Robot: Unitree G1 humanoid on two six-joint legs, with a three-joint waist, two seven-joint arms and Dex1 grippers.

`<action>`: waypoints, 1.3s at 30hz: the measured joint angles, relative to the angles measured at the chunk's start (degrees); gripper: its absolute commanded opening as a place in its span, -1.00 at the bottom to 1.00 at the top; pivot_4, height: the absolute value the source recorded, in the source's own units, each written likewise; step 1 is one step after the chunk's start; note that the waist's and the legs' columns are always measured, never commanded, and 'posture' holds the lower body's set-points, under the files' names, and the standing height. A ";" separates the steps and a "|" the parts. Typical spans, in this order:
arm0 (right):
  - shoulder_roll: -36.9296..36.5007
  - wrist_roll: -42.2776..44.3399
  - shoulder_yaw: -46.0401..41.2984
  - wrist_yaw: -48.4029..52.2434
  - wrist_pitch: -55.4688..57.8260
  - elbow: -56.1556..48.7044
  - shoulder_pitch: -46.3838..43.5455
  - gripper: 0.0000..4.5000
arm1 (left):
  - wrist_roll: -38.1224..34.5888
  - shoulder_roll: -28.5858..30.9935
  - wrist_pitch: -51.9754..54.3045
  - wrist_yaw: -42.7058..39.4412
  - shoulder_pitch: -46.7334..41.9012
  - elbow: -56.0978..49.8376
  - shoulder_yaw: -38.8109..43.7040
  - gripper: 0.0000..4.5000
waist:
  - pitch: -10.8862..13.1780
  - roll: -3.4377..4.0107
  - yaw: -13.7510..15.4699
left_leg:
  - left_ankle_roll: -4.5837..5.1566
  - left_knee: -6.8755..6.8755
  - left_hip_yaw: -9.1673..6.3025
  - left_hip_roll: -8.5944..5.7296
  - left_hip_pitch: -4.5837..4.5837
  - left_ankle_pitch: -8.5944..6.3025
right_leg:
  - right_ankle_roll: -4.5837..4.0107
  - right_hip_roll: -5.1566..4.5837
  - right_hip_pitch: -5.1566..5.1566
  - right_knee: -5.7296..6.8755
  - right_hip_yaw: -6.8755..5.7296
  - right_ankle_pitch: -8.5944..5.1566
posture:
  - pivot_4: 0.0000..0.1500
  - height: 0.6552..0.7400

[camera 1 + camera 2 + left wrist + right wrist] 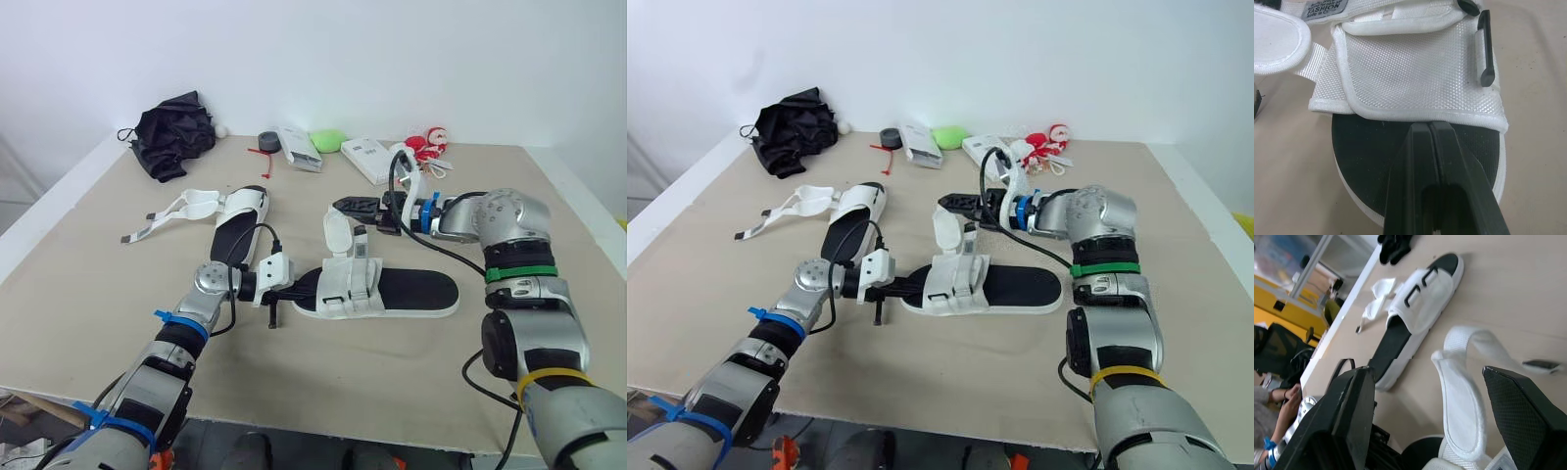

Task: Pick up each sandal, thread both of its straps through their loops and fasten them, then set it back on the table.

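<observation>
The near sandal (416,292) lies flat in the middle of the table (88,264), and one strap (338,227) sticks up loose. The step now looks like grabbing that strap. To do it well, the right gripper (361,215) should close on the tip of the strap, not the thick middle, so the end can go into the black loop (1484,49). It should pull slow and straight. The left gripper (1429,128) should press the toe down so the sandal does not slide.

The right arm comes in from the right side and bends across the table, with its gripper up over the sandal. Its fingers are wide apart, and the strap stands between them, not held. The left arm lies low and reaches to the toe end. Its fingers are pressed together with nothing between them, and their tips rest on the black sole. The far sandal (240,211) lies at the back left, its straps loose too
</observation>
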 measured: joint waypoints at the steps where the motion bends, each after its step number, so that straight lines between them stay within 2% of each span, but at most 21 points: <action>1: 0.78 -1.36 1.49 2.10 -1.17 1.84 -0.73 0.68 | 0.00 0.15 0.00 0.02 0.01 0.00 0.00 -1.00 | -0.01 0.02 -0.08 | 0.00 0.00 0.00 0.00 0.02 0.00 | 0.01 0.02 -0.01 0.00 0.00 0.01 | 1.00 1.00; 10: 5.58 -5.51 3.34 15.34 -5.88 12.35 -5.46 0.68 | -0.01 0.33 0.00 0.40 0.07 -0.17 0.01 -1.00 | -0.05 0.09 -0.11 | 0.01 0.01 -0.09 0.03 0.04 0.01 | 0.03 0.13 -0.02 0.03 0.04 0.05 | 1.00 1.00; 11: 7.97 -6.18 2.77 16.80 -8.52 15.80 -7.67 0.68 | -0.02 0.39 0.00 0.54 0.13 -0.20 0.02 -1.00 | -0.08 0.11 -0.12 | 0.01 0.00 -0.14 0.05 0.05 0.01 | 0.02 0.18 -0.02 0.07 0.03 0.06 | 1.00 1.00; 19: 12.81 -8.98 -2.42 16.38 -18.01 26.23 -13.10 0.68 | -0.03 0.56 0.00 0.45 0.31 -0.68 0.01 -1.00 | -0.07 -0.10 -0.12 | 0.02 0.01 -0.20 0.06 0.04 0.01 | -0.05 0.28 -0.04 0.15 0.10 0.11 | 1.00 1.00; 23: 11.66 -12.96 -1.30 17.70 -19.60 27.63 -13.14 0.68 | -0.03 0.81 0.00 0.46 0.62 -1.35 0.01 -1.00 | -0.03 -0.11 -0.14 | 0.01 0.01 -0.21 0.06 0.03 0.01 | -0.07 0.28 -0.10 0.17 0.14 0.10 | 1.00 1.00; 32: 2.96 -19.88 -0.66 23.17 -20.53 29.22 -13.18 0.68 | -0.08 1.27 0.00 0.55 1.24 -2.35 0.02 -1.00 | 0.02 -0.03 -0.25 | 0.02 0.00 -0.19 0.07 0.04 0.01 | -0.14 0.34 -0.20 0.25 0.21 0.14 | 1.00 1.00; 39: 3.00 -23.30 5.60 35.50 -15.84 25.32 -10.77 0.68 | -0.09 1.43 0.01 0.67 1.25 -2.34 0.01 -1.00 | -0.01 -0.01 -0.32 | 0.02 0.01 -0.18 0.06 0.04 0.01 | -0.20 0.36 -0.32 0.47 0.30 0.10 | 1.00 1.00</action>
